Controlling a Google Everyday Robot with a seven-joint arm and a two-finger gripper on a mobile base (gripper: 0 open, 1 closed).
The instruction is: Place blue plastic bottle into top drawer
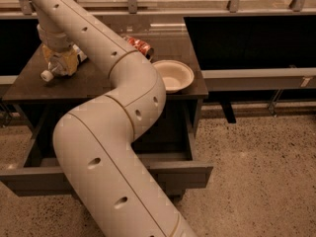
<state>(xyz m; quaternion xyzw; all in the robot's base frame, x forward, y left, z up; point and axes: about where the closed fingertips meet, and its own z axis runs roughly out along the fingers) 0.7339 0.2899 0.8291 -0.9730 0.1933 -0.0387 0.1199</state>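
The blue plastic bottle (48, 75) lies on its side at the left of the dark cabinet top (94, 80), white cap pointing to the front left. My gripper (60, 64) comes down from above and is shut on the bottle's body, hiding most of it. The top drawer (190, 174) is pulled open below the cabinet top. My arm (123, 132) crosses in front of it and hides much of its inside.
A red soda can (140, 46) lies at the back of the cabinet top. A white bowl (174, 75) sits at its right front. A low rail and glass wall run behind. Speckled floor (256, 172) lies to the right.
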